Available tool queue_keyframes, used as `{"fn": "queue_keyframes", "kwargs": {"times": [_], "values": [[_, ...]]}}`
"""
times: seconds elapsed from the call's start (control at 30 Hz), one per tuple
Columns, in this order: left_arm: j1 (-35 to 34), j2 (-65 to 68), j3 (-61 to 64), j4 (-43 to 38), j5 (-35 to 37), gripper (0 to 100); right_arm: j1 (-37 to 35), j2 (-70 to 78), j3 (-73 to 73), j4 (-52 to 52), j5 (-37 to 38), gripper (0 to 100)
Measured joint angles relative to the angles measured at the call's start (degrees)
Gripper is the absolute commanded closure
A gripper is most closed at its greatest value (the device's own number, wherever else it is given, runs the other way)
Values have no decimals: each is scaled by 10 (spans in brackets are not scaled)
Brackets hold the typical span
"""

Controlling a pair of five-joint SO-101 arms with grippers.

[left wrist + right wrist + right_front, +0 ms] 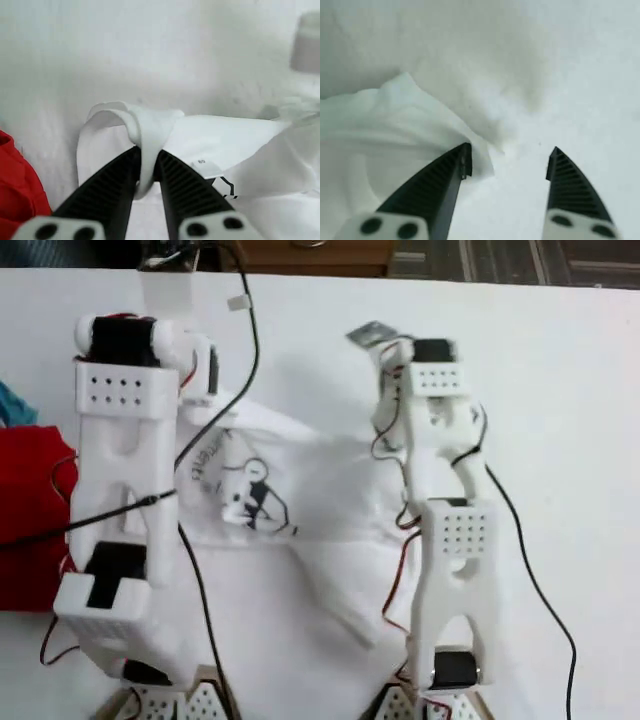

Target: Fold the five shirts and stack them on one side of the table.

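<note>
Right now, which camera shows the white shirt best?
The high view: it shows most of the white shirt spread out, with its drawing. The left wrist view shows a fold of it pinched in the left tool. The right wrist view shows one edge beside the open right tool.

Bare table lies open between the right gripper's spread fingers and on ahead of them, though the raised edge of the white shirt crowds against one finger. Ahead of the left gripper the table is open too, past the shirt fold pinched in its fingers. A red cloth lies close on its outer side.
</note>
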Motion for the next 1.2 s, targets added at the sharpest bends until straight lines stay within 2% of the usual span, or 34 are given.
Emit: {"fn": "queue_keyframes", "kwargs": {"times": [0.2, 0.37, 0.53, 0.63, 0.8, 0.97, 1.1, 1.2], "values": [[2, 20, 0, 0, 1, 977, 48, -32, 7, 4, -15, 748], [2, 34, 0, 0, -1, 977, 51, -33, 11, 4, -18, 745], [2, 47, 0, 0, -1, 977, 24, -33, 11, 4, -5, 652], [1, 50, 0, 0, -1, 977, -15, -33, 1, 3, -4, 637], [1, 54, 0, 0, -2, 977, -13, -33, -89, -27, -98, 638], [1, 54, 0, -3, -2, 977, 13, -33, -127, 0, -179, 662], [4, 54, 0, -4, -2, 977, 52, -33, -66, 4, -231, 717], [4, 54, 0, -4, -3, 977, 62, -33, 11, 4, -237, 744]]}}
